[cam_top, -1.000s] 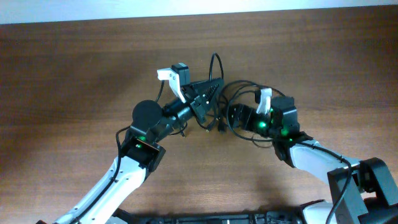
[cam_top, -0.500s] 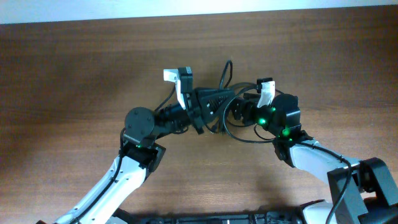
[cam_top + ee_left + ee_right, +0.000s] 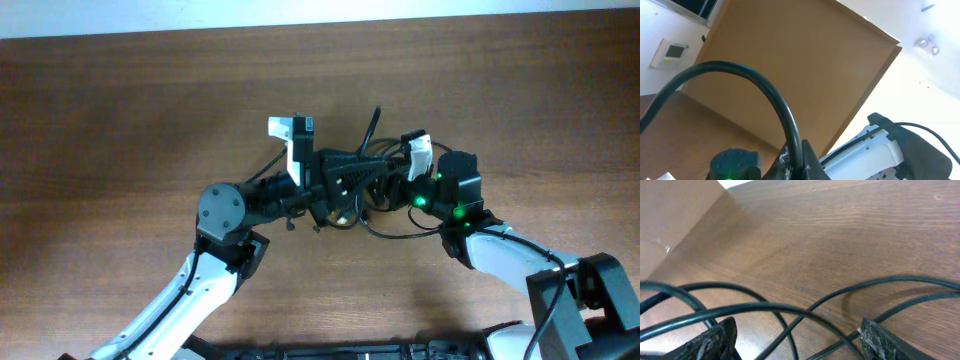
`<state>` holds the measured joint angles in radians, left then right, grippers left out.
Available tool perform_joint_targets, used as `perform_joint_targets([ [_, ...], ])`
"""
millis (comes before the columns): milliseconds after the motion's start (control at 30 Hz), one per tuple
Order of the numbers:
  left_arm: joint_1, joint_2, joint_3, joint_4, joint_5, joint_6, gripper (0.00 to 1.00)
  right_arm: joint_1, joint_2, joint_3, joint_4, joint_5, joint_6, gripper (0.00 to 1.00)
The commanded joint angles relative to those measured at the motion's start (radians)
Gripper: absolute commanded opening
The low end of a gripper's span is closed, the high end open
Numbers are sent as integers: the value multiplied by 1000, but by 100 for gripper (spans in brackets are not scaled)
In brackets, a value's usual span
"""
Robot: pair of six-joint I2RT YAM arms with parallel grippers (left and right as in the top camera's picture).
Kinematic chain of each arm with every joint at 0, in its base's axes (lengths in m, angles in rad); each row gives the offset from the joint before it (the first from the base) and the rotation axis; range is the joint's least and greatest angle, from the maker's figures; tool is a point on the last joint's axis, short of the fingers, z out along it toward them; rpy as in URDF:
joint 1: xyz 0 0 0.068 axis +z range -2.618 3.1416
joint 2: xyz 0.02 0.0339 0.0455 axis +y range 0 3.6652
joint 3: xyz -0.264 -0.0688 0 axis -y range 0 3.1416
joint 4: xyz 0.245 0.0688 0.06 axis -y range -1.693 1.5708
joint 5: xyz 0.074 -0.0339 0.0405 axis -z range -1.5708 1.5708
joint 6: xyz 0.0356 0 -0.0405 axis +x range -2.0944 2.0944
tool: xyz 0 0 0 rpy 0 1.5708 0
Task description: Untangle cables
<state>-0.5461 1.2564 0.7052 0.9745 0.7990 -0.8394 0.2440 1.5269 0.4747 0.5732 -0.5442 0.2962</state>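
The cables [image 3: 375, 121] are a tangle of thin black cords bunched between my two grippers at mid-table, with one loop standing up and another lying toward the front [image 3: 396, 232]. My left gripper [image 3: 350, 180] points right and is shut on one cable. In the left wrist view that cable [image 3: 765, 85] arcs up out of the closed fingers [image 3: 799, 162]. My right gripper [image 3: 390, 186] faces left, close to the left one. In the right wrist view its fingers [image 3: 797, 340] are wide open, with several cable strands [image 3: 790, 311] crossing between them over the wood.
The brown wooden table [image 3: 120, 120] has its far edge along the top of the overhead view. The right arm's base [image 3: 590, 290] sits at the front right. The left wrist view looks upward at a white arm body [image 3: 875, 150] close by.
My left gripper has swung right and back toward me with the cable, closing on the right gripper. The right gripper has shifted slightly away from me. The cable bundle has drawn tighter between them.
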Motion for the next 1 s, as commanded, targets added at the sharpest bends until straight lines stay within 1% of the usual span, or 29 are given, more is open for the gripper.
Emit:
perform_joint_targets([
  [0, 29, -19, 24, -30, 16, 0, 0, 3, 7, 2, -24, -106, -64, 78],
  [100, 57, -19, 24, -101, 8, 3, 0, -32, -8, 2, -23, -252, -52, 79],
  [167, 70, -19, 24, -127, -1, 3, 0, -85, -26, 2, -23, -381, -48, 95],
  [200, 74, -19, 24, -137, -11, 3, 0, -114, -34, 2, -23, -439, -27, 97],
  [267, 80, -19, 24, -150, -51, 3, 0, -183, -49, 2, -23, -563, 56, 97],
  [333, 80, -19, 24, -151, -109, 40, 0, -235, -52, 2, -23, -667, 136, 97],
  [433, 79, -19, 24, -150, -201, 56, 0, -221, -52, 2, -24, -719, 139, 98],
  [500, 79, -19, 24, -148, -229, 55, 0, -181, -51, 2, -24, -663, 101, 99],
  [567, 79, -19, 24, -150, -232, 55, 0, -108, -51, 2, -23, -526, 47, 99],
  [633, 79, -19, 24, -145, -232, 55, 0, -37, -51, 2, -24, -432, 24, 99],
  [667, 79, -19, 24, -138, -231, 55, 0, 12, -51, 2, -24, -358, 17, 99],
  [767, 79, -19, 24, -98, -230, 31, 0, 134, -49, 2, -48, -16, -12, 99],
  [800, 79, -19, 24, -89, -229, 23, 0, 169, -48, 2, -51, 90, -12, 89],
  [833, 79, -19, 24, -88, -228, 21, 0, 210, -48, 2, -49, 219, -12, 71],
  [900, 79, -19, 24, -104, -229, 22, 0, 255, -48, 2, -37, 319, -11, 27],
  [933, 80, -19, 24, -111, -229, 22, 0, 269, -48, 2, -36, 331, -11, 9],
  [967, 87, -19, 24, -116, -228, 22, 0, 280, -49, 2, -37, 332, -11, 4],
])
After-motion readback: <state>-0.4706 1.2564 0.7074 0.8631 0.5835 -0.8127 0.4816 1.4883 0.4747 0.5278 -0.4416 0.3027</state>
